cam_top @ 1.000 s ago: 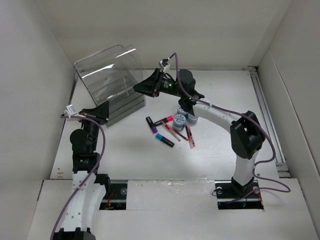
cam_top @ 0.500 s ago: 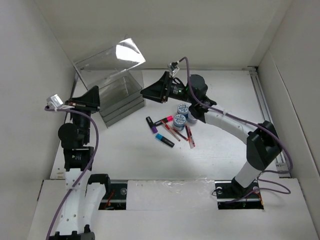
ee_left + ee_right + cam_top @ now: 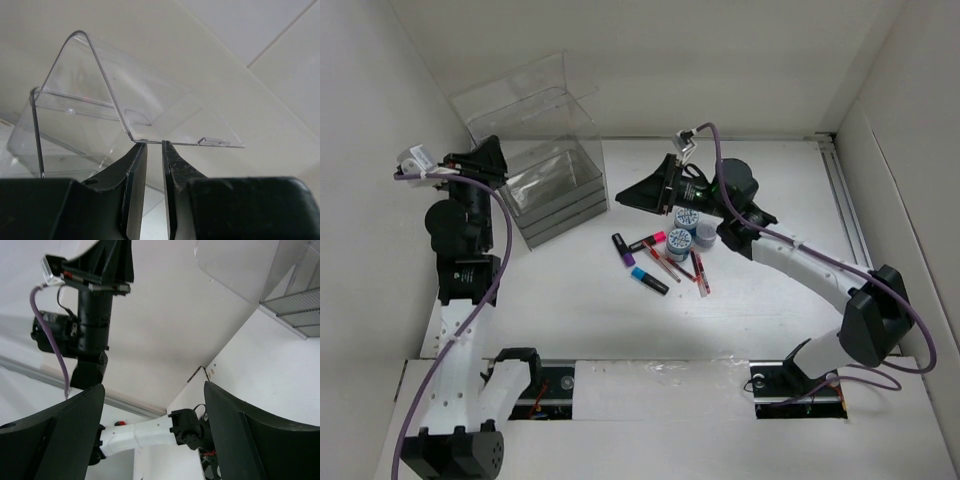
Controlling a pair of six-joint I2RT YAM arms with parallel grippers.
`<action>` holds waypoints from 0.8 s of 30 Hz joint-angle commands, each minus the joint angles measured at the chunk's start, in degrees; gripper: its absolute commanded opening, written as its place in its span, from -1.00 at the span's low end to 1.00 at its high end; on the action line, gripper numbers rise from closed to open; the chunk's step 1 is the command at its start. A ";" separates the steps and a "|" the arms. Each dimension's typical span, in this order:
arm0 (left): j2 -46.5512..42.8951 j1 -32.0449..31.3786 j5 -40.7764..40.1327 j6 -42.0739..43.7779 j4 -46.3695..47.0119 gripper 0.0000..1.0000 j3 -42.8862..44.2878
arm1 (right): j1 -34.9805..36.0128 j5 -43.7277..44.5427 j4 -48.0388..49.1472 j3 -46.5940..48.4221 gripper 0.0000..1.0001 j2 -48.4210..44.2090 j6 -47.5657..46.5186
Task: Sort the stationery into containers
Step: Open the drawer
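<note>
At the left gripper (image 3: 154,145), only a thin slit between the two black fingers (image 3: 135,185). Meets the lower edge of the clear lid (image 3: 165,110) right at the tips; cannot tell whether nipping that edge or merely touching it. Beyond the tips, see-through plastic against a pale wall (image 3: 250,40), hard to trace where lid ends and box begins. From above, sits at the left side of the organizer (image 3: 555,185), the lid standing up and leaning away from the arms, little more than a faint outline.

At the right gripper (image 3: 154,386), fingers spread wide with nothing between them. Hovers over the table (image 3: 580,320) near the organizer's right side, just beyond the stationery. From above, only a dark wedge, fingers not separable. Through its own camera: the left arm (image 3: 92,315) across the gap, a corner of the lid at top right, drawer edges cut off by the right border.

On the table, near the stacked drawers (image 3: 565,215) but apart from them:
- short markers (image 3: 648,279) with purple, pink and blue caps
- thin red pens (image 3: 700,272) crossing one another
- two blue-white rolls (image 3: 686,219) touching at the far side

Just right of the rolls, a pale round thing (image 3: 706,236) half under the right arm (image 3: 790,255); cannot identify. Inside of the organizer too glassy to read.
</note>
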 commanded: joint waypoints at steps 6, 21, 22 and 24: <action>7.04 -0.03 -4.46 5.78 -1.77 -0.63 8.79 | 0.20 0.20 -0.74 -3.06 0.72 -4.30 -3.44; 16.71 1.90 -7.28 8.77 -4.76 -0.53 19.24 | 0.72 0.20 -1.79 -4.11 0.72 -3.78 -3.96; 16.71 1.91 -7.28 8.77 -4.76 -0.51 19.25 | 0.72 0.20 -1.79 -4.11 0.72 -3.78 -3.96; 18.38 1.91 -7.28 9.46 -5.29 -0.51 20.74 | 0.72 0.20 -2.32 -4.11 0.72 -3.78 -4.48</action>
